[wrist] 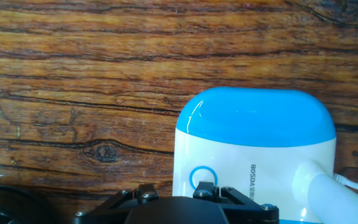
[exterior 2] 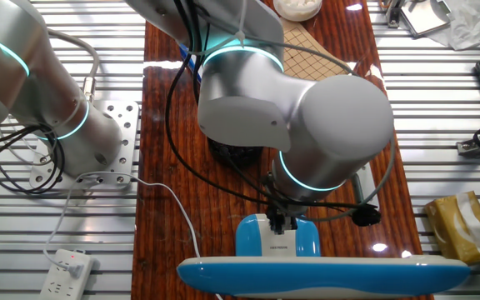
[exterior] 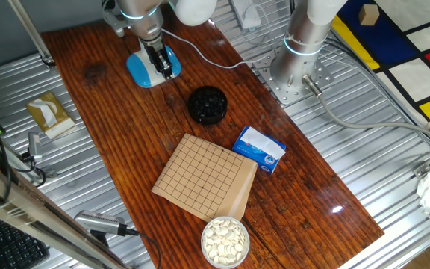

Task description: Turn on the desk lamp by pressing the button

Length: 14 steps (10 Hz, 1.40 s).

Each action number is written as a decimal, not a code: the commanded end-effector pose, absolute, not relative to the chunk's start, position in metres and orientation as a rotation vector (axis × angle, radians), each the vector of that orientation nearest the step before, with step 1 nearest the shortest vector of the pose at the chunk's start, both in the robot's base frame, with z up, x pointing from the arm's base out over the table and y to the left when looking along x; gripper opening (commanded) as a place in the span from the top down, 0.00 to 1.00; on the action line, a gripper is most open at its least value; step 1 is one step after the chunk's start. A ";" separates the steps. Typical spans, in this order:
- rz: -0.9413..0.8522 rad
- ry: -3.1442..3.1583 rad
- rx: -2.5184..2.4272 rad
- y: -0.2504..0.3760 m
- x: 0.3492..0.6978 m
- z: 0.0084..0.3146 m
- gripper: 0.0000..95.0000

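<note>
- One gripper (wrist: 207, 200) fills the bottom edge of the hand view at 6 o'clock, only its dark housing and screws showing; whether the fingers are apart or together cannot be told, and it has hold of nothing that can be seen.
- Just beyond the housing sits the button (wrist: 203, 177), a blue ring on the white patch of the lamp (wrist: 253, 155) base; contact between fingertip and ring cannot be made out.
- Farther along, the base's light-blue end curves over the table (wrist: 73, 74), dark wood with heavy grain.
- At 4 o'clock in the hand view the white neck (wrist: 319, 186) leaves the base.
- From the one fixed view — near edge first — a bowl of white stones (exterior: 225, 240) sits at 6 o'clock.
- Touching it toward 11 o'clock lies a grid board (exterior: 205, 176).
- Just beside the board at 3 o'clock lies a blue-and-white packet (exterior: 260, 149).
- Beyond the board stands a black bowl (exterior: 207, 104) of dark stones.
- At 11 o'clock from that bowl — far end of the table — the lamp base sits under the gripper, a thin white cord (exterior: 215, 57) running off toward 3 o'clock.
- From the other fixed view the lamp's blue-and-white head (exterior 2: 323, 273) spans the bottom edge, with the gripper down on the base behind it.
</note>
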<state>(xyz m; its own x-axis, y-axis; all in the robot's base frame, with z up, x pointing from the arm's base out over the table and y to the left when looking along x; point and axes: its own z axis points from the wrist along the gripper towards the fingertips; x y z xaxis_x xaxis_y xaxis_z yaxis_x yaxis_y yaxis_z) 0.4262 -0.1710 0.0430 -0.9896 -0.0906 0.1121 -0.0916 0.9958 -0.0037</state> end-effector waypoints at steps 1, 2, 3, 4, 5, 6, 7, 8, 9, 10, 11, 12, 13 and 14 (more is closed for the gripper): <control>0.015 -3.027 0.138 -0.171 0.427 0.042 0.60; 0.017 -3.030 0.139 -0.172 0.427 0.040 0.60; 0.017 -3.032 0.140 -0.172 0.428 0.039 0.60; 0.017 -3.033 0.140 -0.172 0.428 0.038 0.60; 0.019 -3.032 0.140 -0.172 0.428 0.038 0.60; 0.019 -3.032 0.139 -0.172 0.429 0.038 0.60; 0.020 -3.032 0.140 -0.172 0.429 0.037 0.60; 0.021 -3.032 0.139 -0.172 0.430 0.036 0.60; 0.024 -3.032 0.140 -0.172 0.430 0.034 0.60; 0.025 -3.033 0.143 -0.172 0.430 0.032 0.60; 0.025 -3.034 0.145 -0.172 0.430 0.032 0.60; 0.025 -3.035 0.145 -0.172 0.430 0.031 0.60; 0.025 -3.035 0.145 -0.172 0.431 0.030 0.60; 0.026 -3.036 0.145 -0.172 0.431 0.028 0.60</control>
